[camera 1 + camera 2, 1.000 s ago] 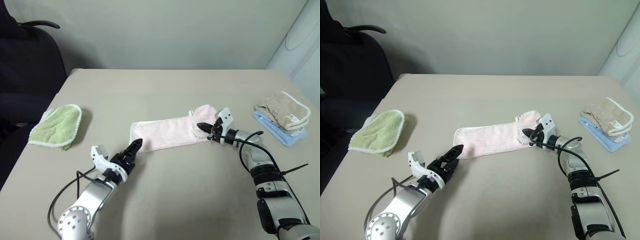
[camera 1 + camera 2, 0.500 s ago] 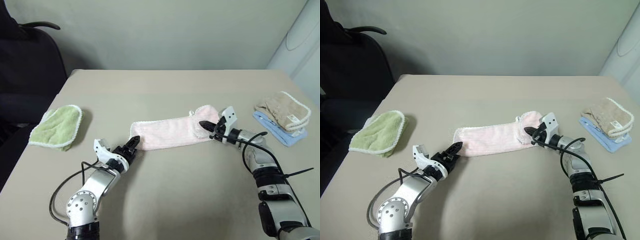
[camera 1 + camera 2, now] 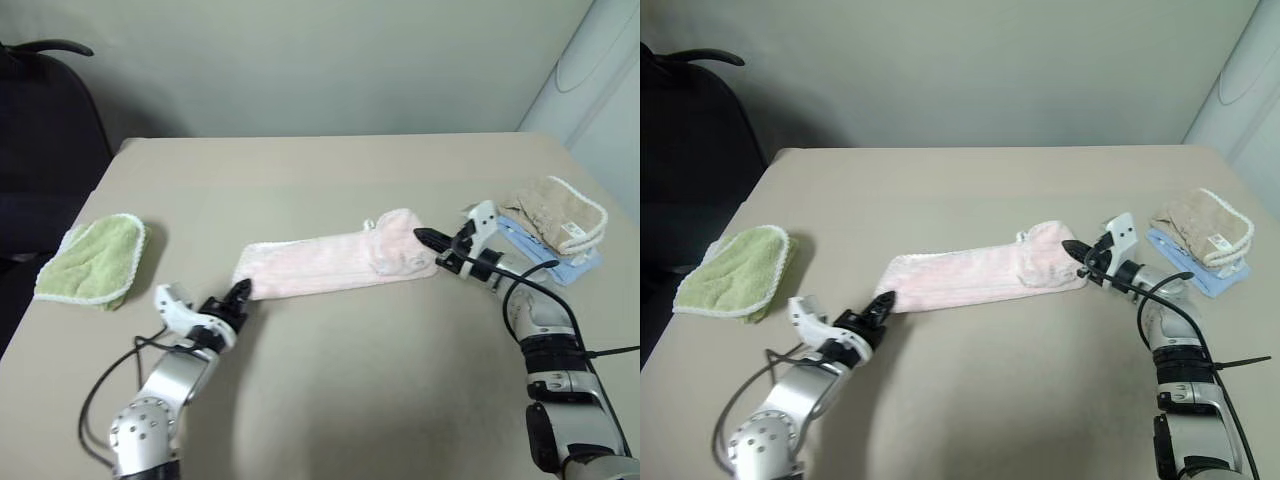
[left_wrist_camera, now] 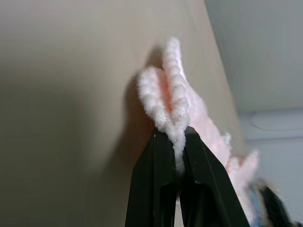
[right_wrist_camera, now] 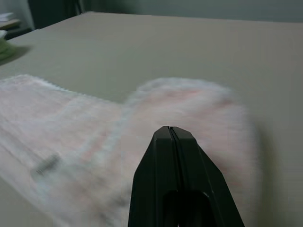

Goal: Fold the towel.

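Note:
The pale pink towel (image 3: 330, 265) lies stretched in a long band across the middle of the table (image 3: 330, 400). My left gripper (image 3: 240, 291) is shut on the towel's near left corner. The left wrist view shows the white stitched edge (image 4: 173, 94) pinched between the black fingers (image 4: 151, 179). At the other end, my right gripper (image 3: 422, 237) is shut on nothing, just above the towel's bunched right end. In the right wrist view its closed fingertips (image 5: 170, 130) sit above the pink cloth (image 5: 85, 132).
A light green cloth (image 3: 92, 260) lies at the table's left edge. At the right edge a folded beige towel (image 3: 555, 212) rests on a blue cloth (image 3: 580, 268). A black chair (image 3: 40, 110) stands beyond the far left corner.
My left gripper went from open to shut on the towel's left corner and moved left. My right gripper moved right and up, and the towel is pulled longer. The head camera has shifted.

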Motion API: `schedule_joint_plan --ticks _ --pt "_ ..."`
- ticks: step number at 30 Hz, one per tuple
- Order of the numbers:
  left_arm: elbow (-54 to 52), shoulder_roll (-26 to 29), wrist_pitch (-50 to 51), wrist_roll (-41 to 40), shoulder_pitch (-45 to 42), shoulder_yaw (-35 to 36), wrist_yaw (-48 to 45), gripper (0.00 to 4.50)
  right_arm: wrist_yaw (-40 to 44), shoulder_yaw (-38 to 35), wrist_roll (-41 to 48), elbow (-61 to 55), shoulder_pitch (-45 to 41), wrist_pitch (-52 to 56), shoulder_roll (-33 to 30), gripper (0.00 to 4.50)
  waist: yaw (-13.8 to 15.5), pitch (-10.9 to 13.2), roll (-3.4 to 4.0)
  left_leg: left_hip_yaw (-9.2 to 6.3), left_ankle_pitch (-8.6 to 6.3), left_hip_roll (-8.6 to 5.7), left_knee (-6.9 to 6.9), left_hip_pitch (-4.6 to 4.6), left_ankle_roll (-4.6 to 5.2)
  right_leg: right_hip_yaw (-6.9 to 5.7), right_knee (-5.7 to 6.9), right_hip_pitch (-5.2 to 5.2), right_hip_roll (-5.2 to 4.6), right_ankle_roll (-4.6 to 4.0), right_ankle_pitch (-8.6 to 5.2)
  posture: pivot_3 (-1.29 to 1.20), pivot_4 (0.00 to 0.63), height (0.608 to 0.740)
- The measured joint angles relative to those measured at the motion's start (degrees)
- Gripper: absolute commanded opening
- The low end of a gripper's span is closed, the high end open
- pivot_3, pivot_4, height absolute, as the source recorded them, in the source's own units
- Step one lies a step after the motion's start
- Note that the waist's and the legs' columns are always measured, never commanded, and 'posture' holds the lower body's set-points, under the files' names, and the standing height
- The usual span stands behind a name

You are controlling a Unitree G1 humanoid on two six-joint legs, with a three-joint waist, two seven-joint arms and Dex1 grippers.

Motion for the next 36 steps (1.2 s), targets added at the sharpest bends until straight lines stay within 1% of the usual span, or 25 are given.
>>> schedule_joint_plan --ticks 5,8,10,14,15,17,18,20,22,26,28,30,36 --pt "-3.7 6.4 -0.3 0.1 0.1 3.5 -6.0 0.01 -1.1 -2.2 1.1 0.6 -0.2 0.6 -0.2 0.0 0.2 0.1 -0.17 -0.11 -0.08 0.06 0.0 0.0 0.03 0.12 0.0 -0.01 0.03 -0.01 0.0 0.0 0.15 0.74" --pt "-4.6 10.2 0.0 0.5 -3.4 2.8 -8.1 0.01 -2.1 -3.3 2.0 1.7 -0.8 1.2 -0.2 0.0 0.5 0.1 -0.2 -0.16 -0.1 0.07 0.0 0.0 0.06 0.13 0.0 -0.01 0.01 -0.02 0.01 0.0 0.15 0.74" --pt "-5.1 12.0 0.7 2.0 -7.1 0.8 -9.1 0.01 -2.8 -3.8 2.4 2.1 -1.0 1.3 -0.1 0.0 0.5 0.1 -0.2 -0.15 -0.1 0.06 0.01 0.0 0.05 0.15 0.0 0.0 -0.01 -0.02 0.01 0.0 0.15 0.74" --pt "-5.1 14.1 3.3 8.0 -15.9 -8.9 -13.6 0.01 -4.2 -4.2 2.8 2.6 -1.6 1.3 0.4 0.0 0.6 0.1 -0.21 -0.16 -0.08 0.05 0.02 -0.11 0.03 0.16 0.0 -0.12 -0.02 -0.02 0.02 0.0 0.15 0.74" --pt "-5.0 15.0 4.3 11.1 -18.4 -12.6 -15.3 0.01 -4.7 -4.7 2.9 2.9 -1.6 1.3 0.5 0.0 0.6 0.1 -0.22 -0.19 -0.08 0.05 0.05 -0.16 0.03 0.14 0.01 -0.15 -0.02 -0.02 0.02 0.0 0.15 0.74" --pt "-3.0 16.0 5.9 19.9 -26.3 -22.7 -19.6 0.01 -6.3 -5.9 3.0 4.0 -2.0 1.3 0.7 0.0 1.1 0.2 -0.23 -0.3 -0.12 0.03 0.12 -0.23 0.09 0.1 0.01 -0.17 -0.04 0.01 0.05 0.0 0.15 0.74" --pt "-2.2 15.4 6.4 23.2 -29.5 -26.8 -21.5 0.01 -6.7 -5.9 3.2 4.2 -2.6 1.2 1.2 0.0 1.0 0.1 -0.23 -0.24 -0.13 0.03 0.13 -0.23 0.11 0.2 0.0 -0.23 -0.05 0.03 0.08 0.0 0.15 0.74" --pt "3.0 12.3 6.5 30.4 -36.3 -34.8 -25.9 0.01 -7.9 -6.7 3.5 4.4 -2.6 1.1 1.2 0.0 1.0 0.2 -0.24 -0.24 -0.09 -0.01 0.14 -0.38 0.04 0.19 -0.01 -0.33 -0.08 0.05 0.09 0.0 0.15 0.74" --pt "8.1 9.7 6.5 36.7 -41.1 -41.1 -30.3 0.01 -8.9 -7.6 4.0 4.3 -2.5 1.1 1.2 0.0 1.0 0.2 -0.26 -0.21 0.06 0.02 0.18 -0.76 -0.21 0.25 0.06 -0.7 -0.09 0.08 0.12 0.0 0.15 0.74" --pt "17.4 6.3 6.2 47.6 -47.3 -51.0 -37.4 0.01 -10.3 -8.1 4.2 2.6 -0.2 1.1 1.3 0.0 0.9 0.2 -0.26 -0.19 0.11 0.05 0.21 -1.03 -0.28 0.31 0.11 -1.04 -0.08 0.12 0.2 0.0 0.15 0.74" --pt "22.0 4.0 5.8 51.7 -48.4 -52.8 -39.5 0.01 -11.0 -8.2 4.6 1.0 1.3 1.4 1.3 0.0 0.9 0.2 -0.26 -0.19 0.11 0.05 0.2 -1.06 -0.27 0.36 0.11 -1.07 -0.08 0.15 0.22 0.0 0.15 0.74" --pt "24.7 2.3 5.5 54.0 -48.5 -52.9 -40.8 0.01 -11.5 -8.3 4.8 -0.3 2.2 1.6 1.4 0.0 0.9 0.2 -0.25 -0.18 0.11 0.05 0.2 -1.07 -0.25 0.42 0.12 -1.1 -0.07 0.18 0.23 0.0 0.15 0.74" --pt "28.0 -2.0 5.2 57.7 -48.4 -49.8 -42.7 0.01 -12.6 -8.6 5.2 -1.8 3.6 2.2 1.4 0.0 1.0 0.2 -0.26 -0.15 0.09 0.05 0.23 -1.07 -0.21 0.54 0.11 -1.1 -0.05 0.23 0.26 0.0 0.15 0.74"
